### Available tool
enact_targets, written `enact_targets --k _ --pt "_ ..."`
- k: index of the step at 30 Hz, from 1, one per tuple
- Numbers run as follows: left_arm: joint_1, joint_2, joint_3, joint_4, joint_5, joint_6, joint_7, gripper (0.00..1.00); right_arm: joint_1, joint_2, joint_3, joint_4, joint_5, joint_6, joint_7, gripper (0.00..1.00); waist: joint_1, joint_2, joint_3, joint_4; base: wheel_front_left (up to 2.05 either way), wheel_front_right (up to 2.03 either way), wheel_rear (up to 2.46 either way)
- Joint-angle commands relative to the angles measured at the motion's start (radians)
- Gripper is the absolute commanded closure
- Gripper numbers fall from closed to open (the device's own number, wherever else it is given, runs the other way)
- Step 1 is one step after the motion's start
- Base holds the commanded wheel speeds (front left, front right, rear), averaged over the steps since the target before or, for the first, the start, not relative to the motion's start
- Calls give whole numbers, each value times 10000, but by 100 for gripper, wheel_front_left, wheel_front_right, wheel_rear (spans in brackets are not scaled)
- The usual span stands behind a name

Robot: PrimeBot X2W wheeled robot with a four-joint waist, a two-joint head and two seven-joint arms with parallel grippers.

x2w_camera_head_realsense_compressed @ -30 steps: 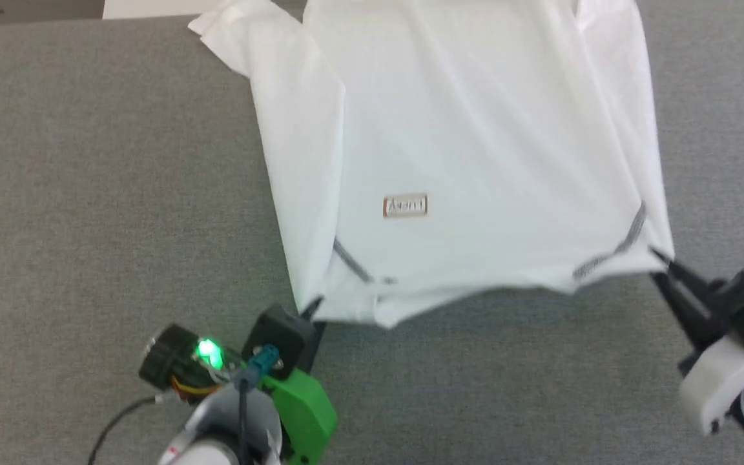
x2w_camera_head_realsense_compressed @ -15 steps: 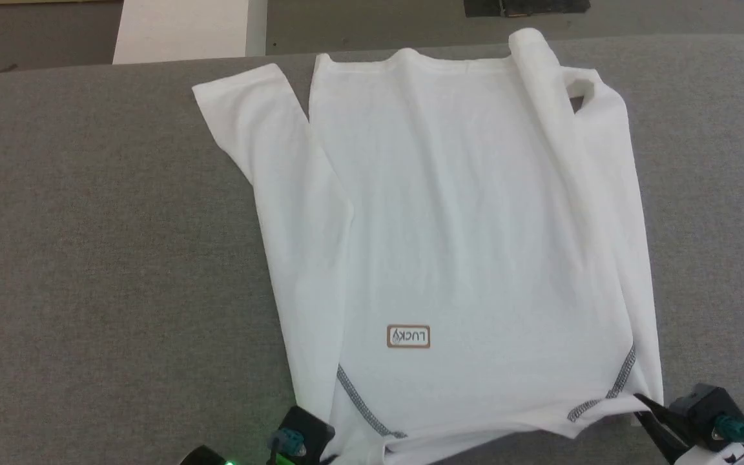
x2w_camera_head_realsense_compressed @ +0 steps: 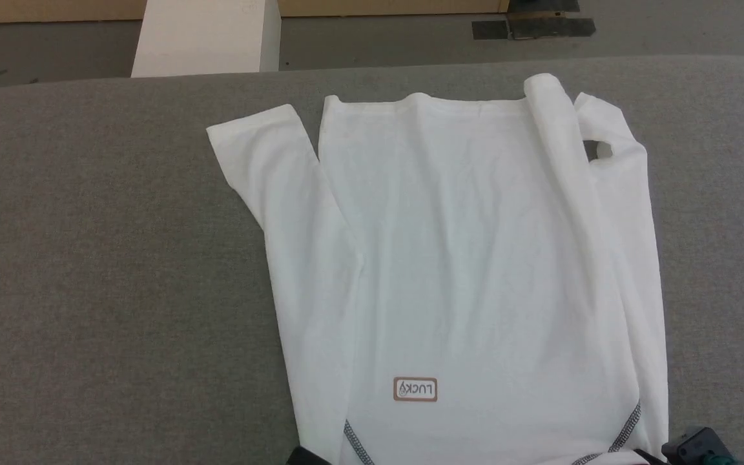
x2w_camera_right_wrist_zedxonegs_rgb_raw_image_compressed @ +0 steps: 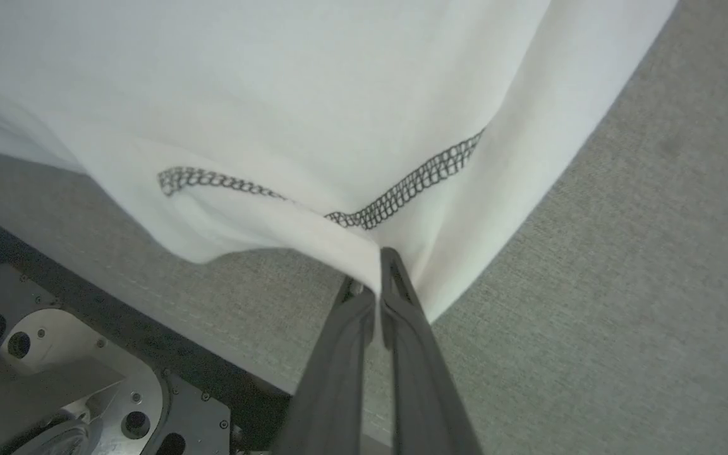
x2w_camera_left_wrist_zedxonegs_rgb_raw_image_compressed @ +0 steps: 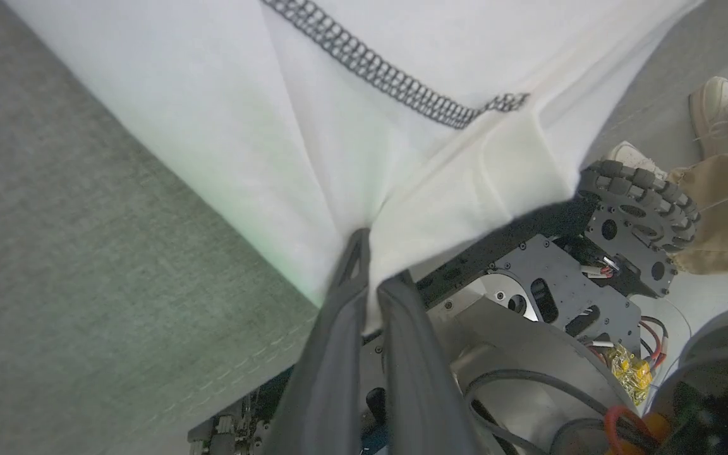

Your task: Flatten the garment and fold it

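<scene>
A: What has changed from a second ago?

B: The head view has swung upward, so the whole picture has shifted. The garment (x2w_camera_head_realsense_compressed: pixel 462 258) now sits lower in the frame, and its far hem, cut off at the top before, is in full view.

A: And the hands?

B: The left wrist view shows the left hand (x2w_camera_left_wrist_zedxonegs_rgb_raw_image_compressed: pixel 373 265) with its dark fingers pinched shut on a bunched fold of the garment's white cloth at the counter's (x2w_camera_head_realsense_compressed: pixel 101 258) near edge. The right wrist view shows the right hand (x2w_camera_right_wrist_zedxonegs_rgb_raw_image_compressed: pixel 371 275) clamped the same way on the other shoulder, just below the grey stitching (x2w_camera_right_wrist_zedxonegs_rgb_raw_image_compressed: pixel 414 183).

A: What do the wrist views add?

B: The left one looks past the counter's edge to the robot's base with a roller wheel (x2w_camera_left_wrist_zedxonegs_rgb_raw_image_compressed: pixel 639 202), and to a person's pale shoe (x2w_camera_left_wrist_zedxonegs_rgb_raw_image_compressed: pixel 711 101) and tan trouser leg at the right of the frame. The head view gives the whole spread instead.

A: How does the garment look?

B: It lies front up on the grey counter, neck end at the bottom of the frame. The brown-bordered patch (x2w_camera_head_realsense_compressed: pixel 415 389) reads upside down at lower centre. One sleeve (x2w_camera_head_realsense_compressed: pixel 281 194) lies along the left side. The other (x2w_camera_head_realsense_compressed: pixel 611 129) is doubled over at the upper right. Soft creases run lengthwise.
</scene>
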Motion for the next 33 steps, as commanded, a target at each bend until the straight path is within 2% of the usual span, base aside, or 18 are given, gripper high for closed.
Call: enact_targets --k 1,3,4,5,6,7,12,16,18,22,24,27,30,33 --pt "175 42 46 251 -72 20 -107 100 61 37 -165 142 -108 -27 -66 100 1 0 -34 33 0 0 0" --pt "67 -111 77 429 -11 -12 -406 100 -38 184 -245 250 -216 -27 -228 99 1 0 -91 68 0 0 0" --pt "22 -175 79 514 10 -41 -529 100 -88 249 -275 291 -280 -27 -317 74 1 0 -128 85 0 0 0" --pt "-36 -241 88 613 58 -68 -703 87 -145 328 -306 348 -367 -27 -430 53 1 0 -182 99 0 0 0" --pt "-80 -278 93 689 116 -87 -854 44 -172 377 -302 404 -430 -27 -494 0 1 0 -237 105 0 0 0" --pt "-112 -309 95 787 163 -109 -1002 0 -192 418 -262 467 -472 -27 -534 0 1 0 -290 106 0 0 0" --pt "-108 -200 72 863 235 -280 -1359 0 -187 429 -142 276 -270 -27 -465 0 1 0 -653 61 0 0 0" --pt "164 265 167 318 24 -396 -1296 0 115 200 -295 -457 488 -27 80 0 1 0 -1002 -3 0 0 0" --pt "353 556 394 -208 -206 -305 -1213 0 323 21 -501 -929 898 -27 419 0 1 0 -1162 -37 0 0 0" --pt "658 1120 1194 -1418 -489 164 -1444 0 620 -108 -1186 -1703 1530 -27 782 0 1 0 -1381 -108 0 0 0" --pt "672 1197 1775 -1868 -266 624 -2106 0 558 151 -1739 -2006 1723 -27 606 0 1 0 -1447 -160 0 0 0" --pt "585 953 2555 -2220 290 1308 -3548 0 326 823 -2637 -2227 1330 -27 87 0 1 0 -1461 -202 0 0 0" --pt "577 124 3158 -2339 376 1802 -5225 0 18 1993 -3408 -2266 727 -27 -821 0 1 0 -1424 -209 0 0 0" --pt "677 -560 3442 -2079 395 1965 -6645 0 -214 3039 -3855 -2176 107 -27 -1690 0 1 0 -1355 -222 0 0 0"
